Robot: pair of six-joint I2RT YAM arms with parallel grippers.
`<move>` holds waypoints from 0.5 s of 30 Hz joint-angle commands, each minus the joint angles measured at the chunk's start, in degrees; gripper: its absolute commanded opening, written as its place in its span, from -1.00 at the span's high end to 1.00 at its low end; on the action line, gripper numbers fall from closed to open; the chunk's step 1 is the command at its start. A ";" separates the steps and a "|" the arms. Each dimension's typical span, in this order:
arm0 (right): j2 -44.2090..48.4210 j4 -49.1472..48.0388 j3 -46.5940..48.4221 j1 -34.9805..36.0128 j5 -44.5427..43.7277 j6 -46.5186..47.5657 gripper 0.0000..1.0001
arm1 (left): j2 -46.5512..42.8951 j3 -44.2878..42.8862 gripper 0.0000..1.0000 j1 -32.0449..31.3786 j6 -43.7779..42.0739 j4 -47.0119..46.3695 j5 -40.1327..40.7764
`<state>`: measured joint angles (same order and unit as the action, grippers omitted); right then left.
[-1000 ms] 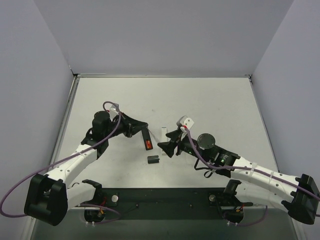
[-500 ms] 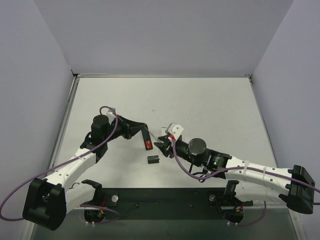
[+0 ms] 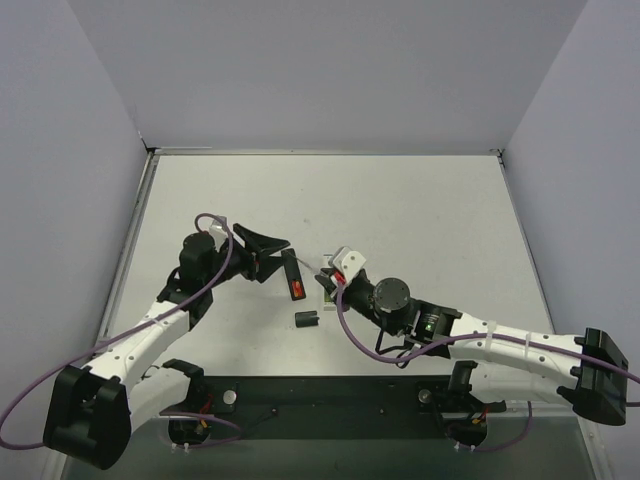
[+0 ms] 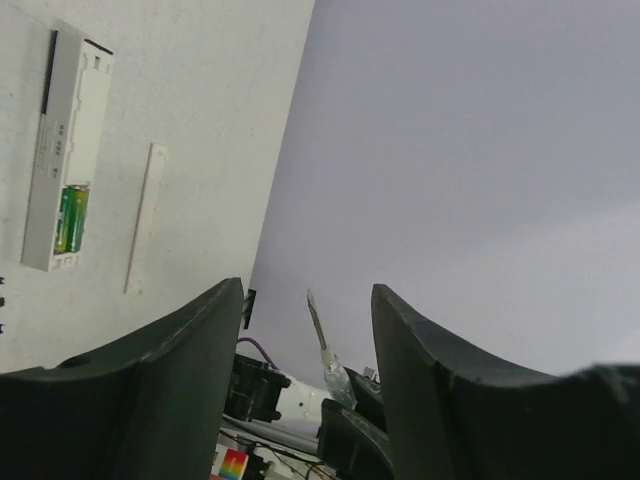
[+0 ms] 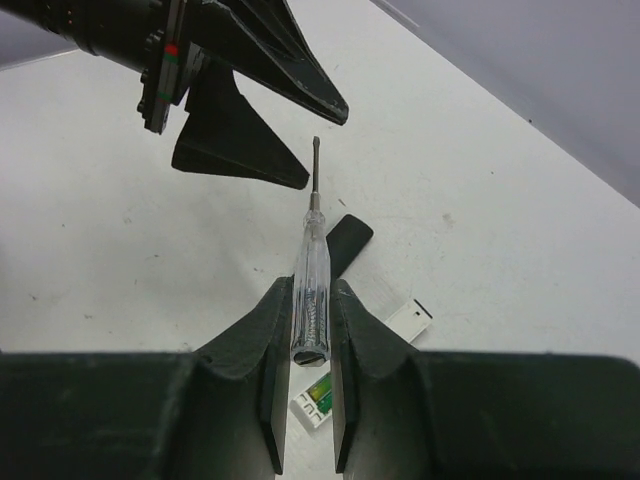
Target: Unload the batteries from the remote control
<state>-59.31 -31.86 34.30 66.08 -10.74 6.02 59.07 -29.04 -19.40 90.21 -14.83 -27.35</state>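
The white remote control (image 4: 65, 150) lies face down with its bay open and two green batteries (image 4: 70, 218) in it. The green batteries (image 5: 318, 395) also show under my right gripper (image 5: 312, 285), which is shut on a clear-handled screwdriver (image 5: 311, 265) whose tip points at the left gripper's fingers (image 5: 280, 70). A black remote control (image 3: 293, 277) holds red batteries (image 3: 297, 290). My left gripper (image 4: 308, 290) stands open and empty, just left of the black remote in the top view (image 3: 270, 255).
A long thin white strip (image 4: 145, 215) lies beside the white remote. A short black block (image 3: 307, 319) sits on the table nearer the arm bases. The black remote's rounded end (image 5: 348, 243) lies just ahead of the right fingers.
The right gripper moved in to the left and shut on the screwdriver. The left gripper, shut before, opened and drew back a little to the left.
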 commanded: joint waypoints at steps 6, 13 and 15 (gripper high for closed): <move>6.21 14.25 4.80 -5.96 9.15 12.33 1.00 | 2.79 -9.63 -0.49 2.43 -31.10 21.23 0.46; 0.52 31.93 14.45 -9.31 15.93 26.63 1.00 | 16.85 -20.61 -0.50 7.08 -47.23 30.30 -0.58; -3.61 38.41 17.19 -9.39 14.62 29.74 1.00 | 22.56 -23.51 -0.50 7.71 -49.16 30.65 -2.00</move>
<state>-57.28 -6.35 45.28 56.86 1.56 25.06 74.13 -47.13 -13.69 51.83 11.09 -27.24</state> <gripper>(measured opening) 0.125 0.751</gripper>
